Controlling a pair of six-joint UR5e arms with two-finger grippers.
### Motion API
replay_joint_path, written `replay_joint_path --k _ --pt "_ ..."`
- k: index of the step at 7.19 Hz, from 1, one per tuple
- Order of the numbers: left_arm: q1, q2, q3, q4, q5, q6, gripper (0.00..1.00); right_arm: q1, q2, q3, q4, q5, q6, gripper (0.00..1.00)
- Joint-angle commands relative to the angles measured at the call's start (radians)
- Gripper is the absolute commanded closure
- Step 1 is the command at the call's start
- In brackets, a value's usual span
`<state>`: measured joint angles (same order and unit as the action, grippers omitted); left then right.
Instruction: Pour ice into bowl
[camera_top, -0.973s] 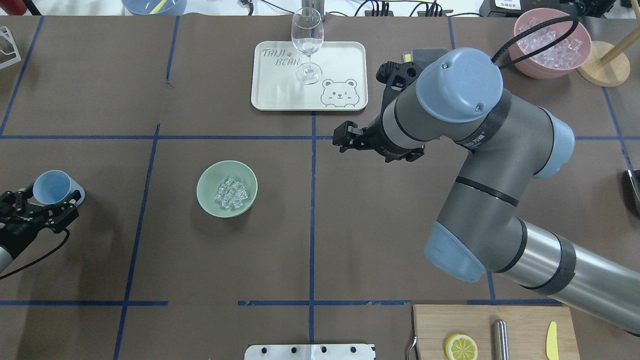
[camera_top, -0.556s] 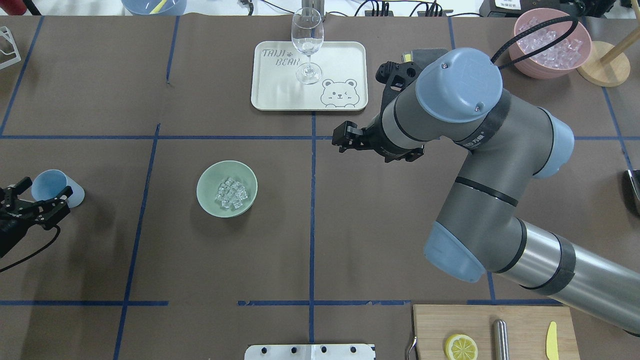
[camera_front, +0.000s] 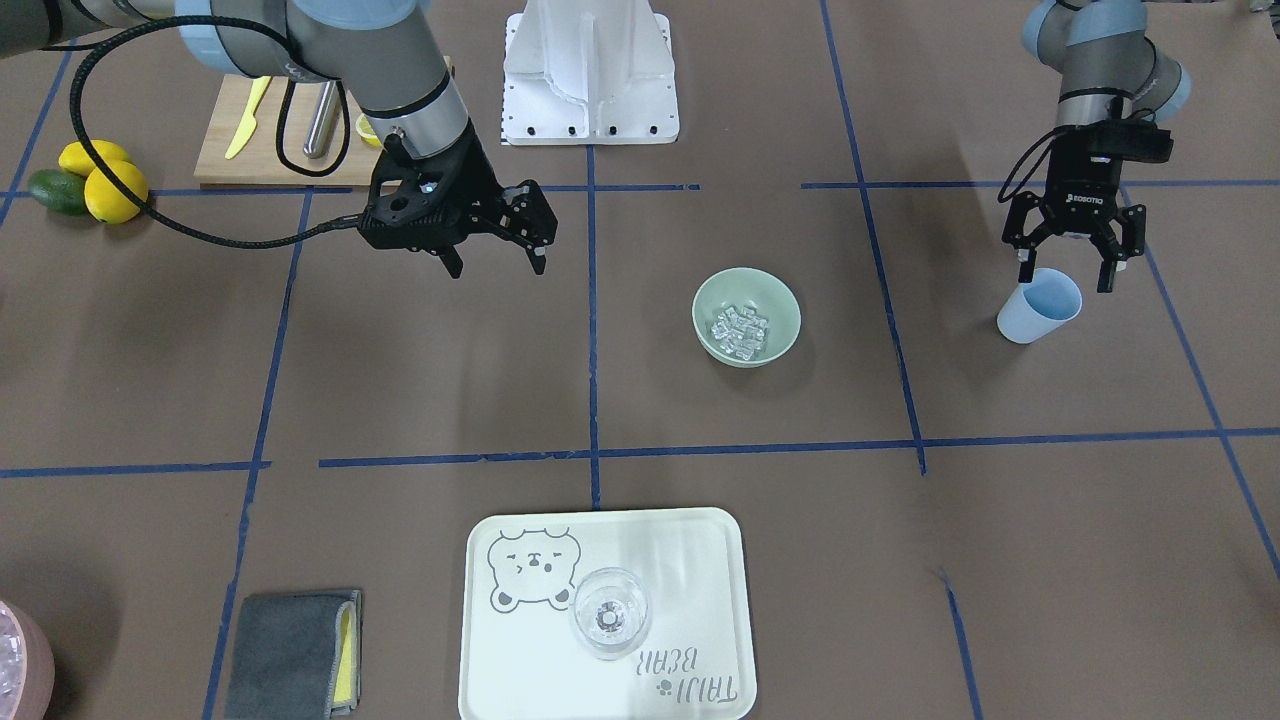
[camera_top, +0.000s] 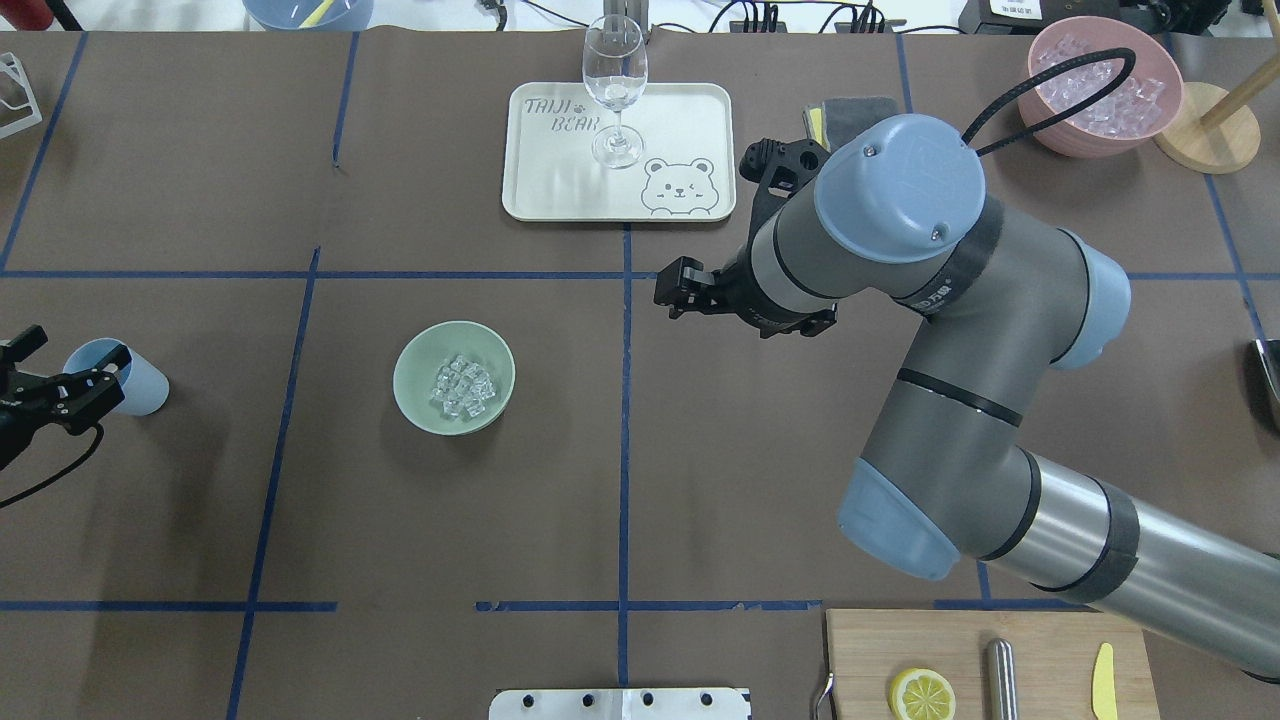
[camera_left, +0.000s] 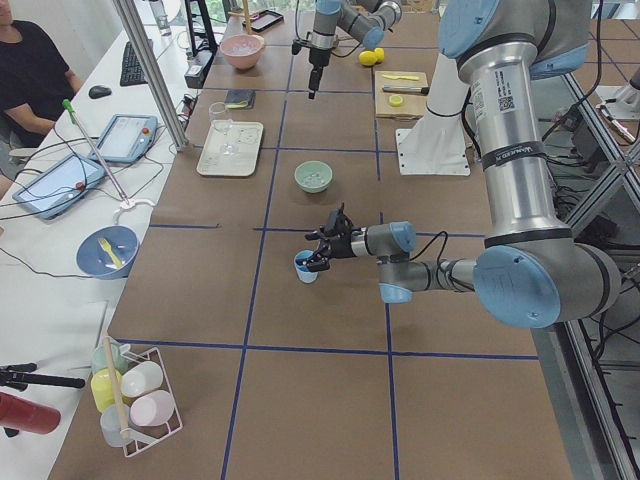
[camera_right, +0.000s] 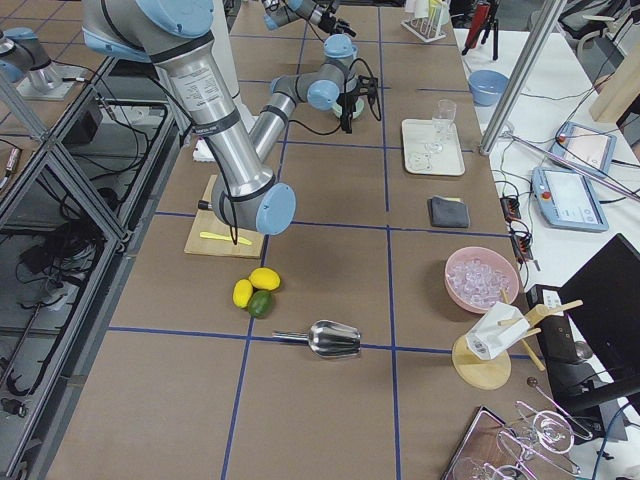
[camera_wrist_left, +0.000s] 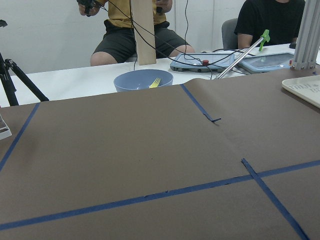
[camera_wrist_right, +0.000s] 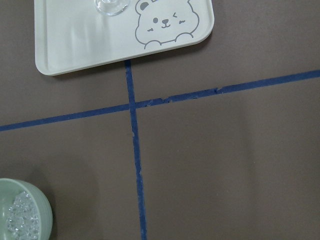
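- Left gripper (camera_front: 1064, 268): jaws spread wide, holding nothing. The blue cup (camera_front: 1040, 306) stands just under its fingertips, so I worry a fingertip could clip the rim and tip it.
- Ice (camera_front: 738, 329) sits in the bowl (camera_front: 778, 300), well apart from that gripper. I judge the pour done.
- Right gripper (camera_front: 492, 258): open, empty. A low sweep bowlward could spill the ice.

The table's cover (camera_top: 450, 520) looks like matt brown paper, crossed by smooth blue tape (camera_top: 624, 450). The bowl (camera_top: 412, 388) is matt and smooth, the ice (camera_top: 462, 385) in it clear and glassy. Overhead, at its 9 o'clock, the blue cup (camera_top: 148, 390) looks like dull plastic. At 1 o'clock a glossy clear wine glass (camera_top: 614, 75) stands on a satin cream tray (camera_top: 560, 190); at 4 o'clock, a bare wooden board (camera_top: 1050, 640) bears a brushed metal rod (camera_top: 1000, 680).
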<state>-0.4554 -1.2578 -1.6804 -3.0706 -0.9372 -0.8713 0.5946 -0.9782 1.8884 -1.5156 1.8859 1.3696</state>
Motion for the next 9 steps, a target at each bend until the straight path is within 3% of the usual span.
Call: replay_joint_path --k 1,2,4,6,7,9 --pt "-0.112 -0.003 -0.126 0.184 -0.124 0.087 0.0 -0.06 0.019 -0.014 0.0 -0.049 0.028 0.0" --pt "-0.152 -0.011 -0.171 0.299 -0.179 0.169 0.0 -0.088 0.039 -0.032 0.0 -0.069 0.055 0.0" --pt "-0.349 -0.046 -0.193 0.438 -0.512 0.365 0.0 -0.145 0.088 -0.078 0.002 -0.116 0.097 0.0" --pt "-0.542 -0.107 -0.19 0.609 -0.743 0.677 0.0 -0.159 0.163 -0.175 0.009 -0.123 0.115 0.0" --pt "-0.613 -0.132 -0.188 0.685 -0.826 0.803 0.0 -0.167 0.186 -0.211 0.012 -0.14 0.117 0.0" --pt "-0.64 -0.115 -0.164 0.702 -0.842 0.851 0.0 -0.17 0.324 -0.387 0.023 -0.156 0.135 0.0"
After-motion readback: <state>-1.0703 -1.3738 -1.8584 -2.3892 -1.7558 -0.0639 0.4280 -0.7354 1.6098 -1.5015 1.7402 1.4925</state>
